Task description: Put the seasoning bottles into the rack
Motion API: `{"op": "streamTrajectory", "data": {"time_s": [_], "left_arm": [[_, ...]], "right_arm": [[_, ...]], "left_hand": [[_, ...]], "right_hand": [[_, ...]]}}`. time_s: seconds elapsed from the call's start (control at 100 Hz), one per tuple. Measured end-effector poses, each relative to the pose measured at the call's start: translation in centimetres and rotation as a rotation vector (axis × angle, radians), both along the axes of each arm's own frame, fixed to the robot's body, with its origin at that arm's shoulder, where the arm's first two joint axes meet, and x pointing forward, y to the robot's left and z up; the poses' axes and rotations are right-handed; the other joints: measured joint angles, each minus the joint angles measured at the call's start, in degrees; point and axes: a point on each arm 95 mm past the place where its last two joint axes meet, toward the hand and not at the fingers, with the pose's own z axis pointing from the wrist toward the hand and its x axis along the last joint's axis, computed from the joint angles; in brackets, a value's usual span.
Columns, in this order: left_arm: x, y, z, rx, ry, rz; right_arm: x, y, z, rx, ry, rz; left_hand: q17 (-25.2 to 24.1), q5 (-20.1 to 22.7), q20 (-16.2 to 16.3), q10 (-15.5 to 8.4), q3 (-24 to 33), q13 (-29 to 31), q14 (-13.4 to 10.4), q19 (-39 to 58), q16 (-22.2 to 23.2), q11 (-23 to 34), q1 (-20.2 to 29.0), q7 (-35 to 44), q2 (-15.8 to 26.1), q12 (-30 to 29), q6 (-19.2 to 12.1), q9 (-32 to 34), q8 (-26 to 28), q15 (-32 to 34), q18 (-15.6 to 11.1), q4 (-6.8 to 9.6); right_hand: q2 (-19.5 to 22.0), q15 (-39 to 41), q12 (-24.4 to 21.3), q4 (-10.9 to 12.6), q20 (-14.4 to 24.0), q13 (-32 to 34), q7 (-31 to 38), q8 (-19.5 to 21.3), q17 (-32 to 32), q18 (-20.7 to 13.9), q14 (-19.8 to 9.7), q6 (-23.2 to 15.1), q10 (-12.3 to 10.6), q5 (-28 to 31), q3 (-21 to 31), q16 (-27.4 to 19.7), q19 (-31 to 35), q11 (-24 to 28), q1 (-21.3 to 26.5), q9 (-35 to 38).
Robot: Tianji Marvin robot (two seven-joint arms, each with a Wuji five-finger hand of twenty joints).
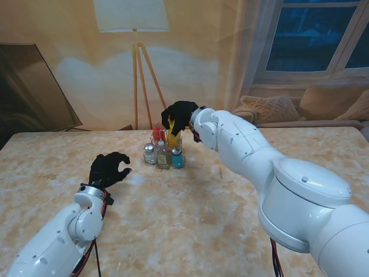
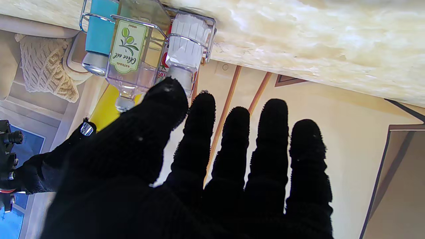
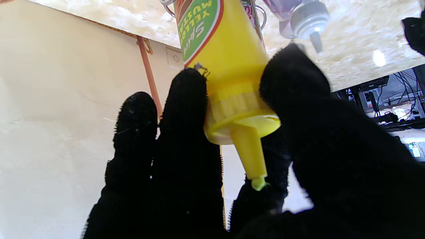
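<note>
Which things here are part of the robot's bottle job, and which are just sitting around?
Part of the job:
rack
mustard bottle, held by the right hand
olive oil bottle
blue shaker
clear shaker

Just around:
floor lamp
cushion
left hand, holding nothing

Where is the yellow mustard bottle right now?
In the stand's view the mustard bottle is at the back of the rack, mid-table, behind the olive oil bottle, with the right hand gripping its top.

The rack point(image 1: 164, 151) stands on the table point(image 1: 190, 231), far from me. The bottles point(image 1: 157, 154) sit in it. The left hand point(image 1: 108, 169) is nearer to me, left of the rack, and the right hand point(image 1: 180, 118) is over it.
</note>
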Motion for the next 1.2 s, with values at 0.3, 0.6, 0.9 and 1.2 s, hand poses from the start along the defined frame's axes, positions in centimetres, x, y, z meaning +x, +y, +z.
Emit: {"op": "streamTrajectory", "data": {"time_s": [0.3, 0.6, 0.9, 1.2], "left_arm": [[0.04, 0.09, -0.05, 0.000, -0.001, 0.003], [0.09, 0.14, -0.08, 0.000, 0.000, 0.004], [0.15, 0.11, -0.09, -0.002, 0.002, 0.004], [0.22, 0.00, -0.11, -0.004, 0.006, 0.001]], "right_arm": [[0.04, -0.06, -0.18, -0.015, 0.025, -0.010], [-0.07, 0.23, -0.35, -0.016, 0.037, -0.011], [-0.16, 0.38, -0.45, -0.031, 0.034, -0.002], [-0.27, 0.39, -0.70, -0.044, 0.041, 0.009]], "left_hand": [[0.0, 0.0, 0.0, 0.0, 0.0, 0.0, 0.0, 0.0, 0.0, 0.1, 0.0, 0.0, 0.0, 0.0, -0.1, 0.0, 0.0, 0.0, 0.0, 0.00], [0.0, 0.0, 0.0, 0.0, 0.0, 0.0, 0.0, 0.0, 0.0, 0.1, 0.0, 0.0, 0.0, 0.0, -0.1, 0.0, 0.0, 0.0, 0.0, 0.00], [0.0, 0.0, 0.0, 0.0, 0.0, 0.0, 0.0, 0.0, 0.0, 0.1, 0.0, 0.0, 0.0, 0.0, -0.1, 0.0, 0.0, 0.0, 0.0, 0.00], [0.0, 0.0, 0.0, 0.0, 0.0, 0.0, 0.0, 0.0, 0.0, 0.1, 0.0, 0.0, 0.0, 0.0, -0.1, 0.0, 0.0, 0.0, 0.0, 0.00]], "right_hand": [[1.4, -0.8, -0.3, 0.0, 0.0, -1.1, 2.4, -0.8, -1.0, 0.0, 0.4, -0.4, 0.2, -1.4, -0.1, -0.5, -1.2, 0.1, 0.2, -1.3], [3.7, -2.1, -0.7, 0.0, -0.1, -1.8, 4.1, -2.1, -1.9, 0.1, 0.0, -0.8, 0.5, -4.0, -0.1, -1.2, -2.2, 0.2, -0.6, -2.1], [6.8, -4.2, -1.8, 0.1, -0.2, -2.2, 1.7, -2.3, -2.5, 0.1, -0.5, 2.1, 1.2, -7.0, -0.1, -1.3, -2.7, 1.6, -2.0, -3.4], [7.3, -4.5, -1.9, 0.1, -0.7, -2.5, -0.1, -2.3, -2.5, 0.1, -0.9, 5.0, 1.5, -7.8, -0.1, -1.3, -2.7, 3.0, -2.9, -3.5]]}}
